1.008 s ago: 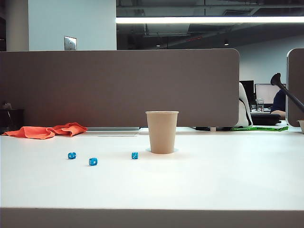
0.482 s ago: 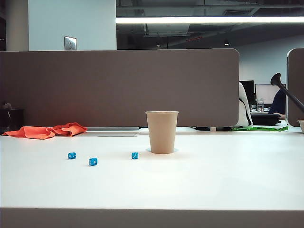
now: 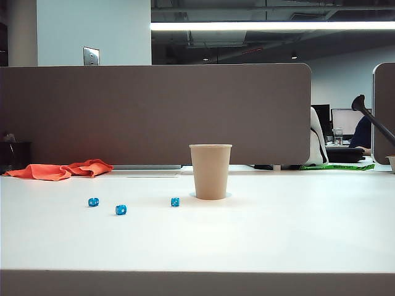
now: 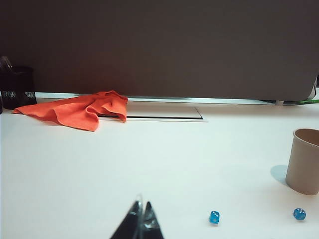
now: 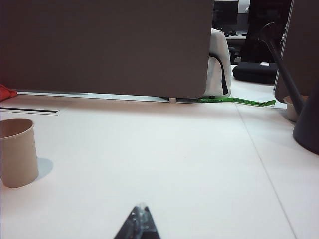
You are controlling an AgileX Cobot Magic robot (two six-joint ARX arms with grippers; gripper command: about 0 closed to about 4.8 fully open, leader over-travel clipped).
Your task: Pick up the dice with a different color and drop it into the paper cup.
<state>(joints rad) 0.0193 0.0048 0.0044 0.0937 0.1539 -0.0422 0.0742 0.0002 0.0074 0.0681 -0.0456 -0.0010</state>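
Three bright blue dice [image 3: 121, 209] lie on the white table [image 3: 278, 234], strung in a loose row toward its left side, the rightmost one just beside the paper cup [image 3: 210, 171]. That cup stands upright near the table's middle, its long axis vertical, rolled rim and open mouth pointing up, narrower base on the surface. The dice with a different color shows in none of the views, so its place cannot be told. An orange cloth [image 3: 60, 169] lies crumpled at the far left edge of the table, against the grey partition [image 3: 154, 114].

Neither arm appears in the exterior view. The left gripper [image 4: 141, 219] hovers well above the near part of the table, short of the blue dice, its fingers pressed together to a point with nothing between them. The right gripper [image 5: 140, 221] hangs likewise over bare surface on the right side, well apart from the cup, fingers closed tight and holding nothing.
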